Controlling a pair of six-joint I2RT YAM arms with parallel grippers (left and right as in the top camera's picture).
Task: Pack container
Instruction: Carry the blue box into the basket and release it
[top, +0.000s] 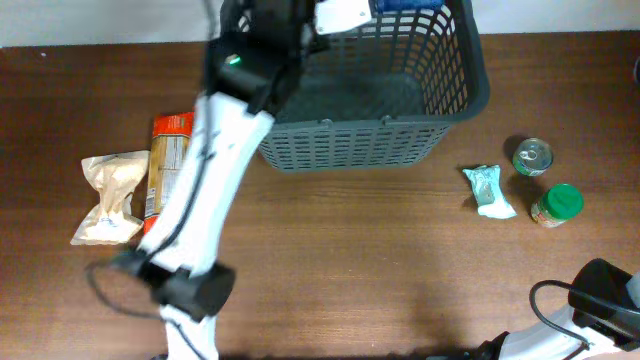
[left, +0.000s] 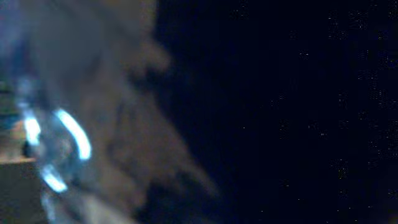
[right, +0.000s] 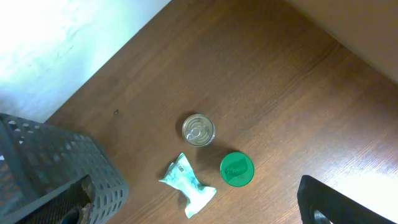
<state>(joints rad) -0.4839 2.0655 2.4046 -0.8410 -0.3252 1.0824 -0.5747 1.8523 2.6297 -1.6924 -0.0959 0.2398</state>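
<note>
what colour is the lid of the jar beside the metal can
The jar lid is green, seen best in the right wrist view.

Left arm (top: 215, 150) stretched long, reaching far forward, wrist (top: 265, 35) high, fingers lost in blur. Right arm (top: 603, 293) tucked at near right corner, fingers (right: 323, 202) wide apart.

Wooden table (right: 261, 74), brown.
- Right gripper (right: 326, 200): both dark fingers show, wide apart.
- Green-lidded jar (right: 237, 169): nearest the gripper, to its left.
- Metal can (right: 198, 130): upright, beyond the jar.
- Crumpled pale packet (right: 188, 185): beside both.
- Grey basket (right: 56, 168): one corner, farthest from the gripper.
</note>
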